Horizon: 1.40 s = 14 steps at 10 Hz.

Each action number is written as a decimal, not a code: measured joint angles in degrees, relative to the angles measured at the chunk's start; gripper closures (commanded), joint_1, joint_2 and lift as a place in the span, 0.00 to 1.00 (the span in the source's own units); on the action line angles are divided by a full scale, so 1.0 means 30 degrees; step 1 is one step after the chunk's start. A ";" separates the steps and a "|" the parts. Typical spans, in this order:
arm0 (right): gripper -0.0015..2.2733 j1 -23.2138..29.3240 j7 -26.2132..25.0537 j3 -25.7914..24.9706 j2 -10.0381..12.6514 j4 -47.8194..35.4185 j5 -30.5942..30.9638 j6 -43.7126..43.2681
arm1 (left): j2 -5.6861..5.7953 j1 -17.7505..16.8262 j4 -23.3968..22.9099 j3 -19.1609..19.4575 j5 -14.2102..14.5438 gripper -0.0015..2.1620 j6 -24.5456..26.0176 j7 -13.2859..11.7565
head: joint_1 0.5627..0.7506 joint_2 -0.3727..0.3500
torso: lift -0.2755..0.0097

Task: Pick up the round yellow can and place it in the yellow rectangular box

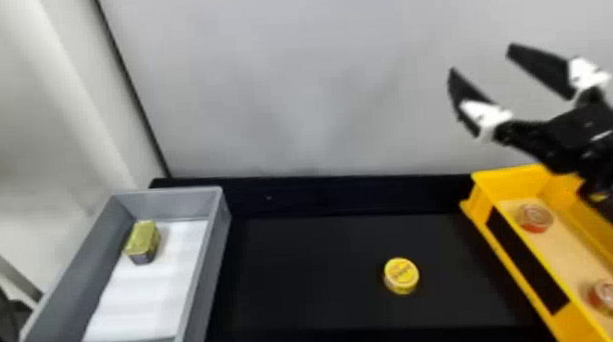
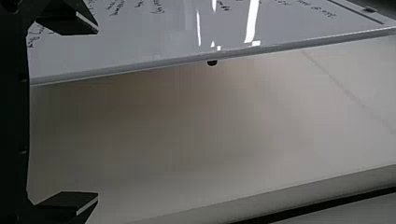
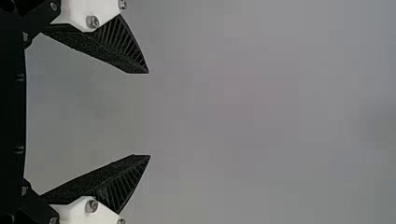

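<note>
The left pincer (image 2: 98,113) is spread. At five o'clock, the round yellow can (image 1: 401,276) could be knocked across the worktop (image 1: 300,263) by an off-centre descent of the right pincer (image 1: 479,59), held apart at two o'clock.

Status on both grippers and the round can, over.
Black right gripper open, empty, raised. Black left gripper open, empty. Round yellow can on black table, nothing on top.
</note>
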 measured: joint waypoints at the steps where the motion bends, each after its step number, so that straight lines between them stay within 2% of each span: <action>1: 0.06 0.0406 0.0131 0.0581 0.0200 0.0307 -0.0077 -0.0455 | 0.0000 -0.0007 0.0060 0.0000 0.0015 0.02 0.0000 -0.0004 | 0.70 0.53 | 0.73; 5: 0.06 0.2075 0.1433 0.1184 0.1121 0.0733 -0.0316 -0.0095 | 0.0000 0.0019 0.0240 0.0048 0.0060 0.02 0.0000 -0.0005 | 0.70 0.53 | 0.73; 10: 0.06 0.4061 0.3328 0.1559 0.1126 0.1215 -0.0192 0.1579 | 0.0000 0.0055 0.0419 0.0143 0.0119 0.02 0.0000 -0.0013 | 0.70 0.53 | 0.73; 14: 0.06 0.5226 0.4457 0.0825 0.1119 0.1204 0.0697 0.2565 | 0.0000 0.0124 0.0453 0.0386 0.0129 0.02 -0.0001 -0.0110 | 0.70 0.53 | 0.73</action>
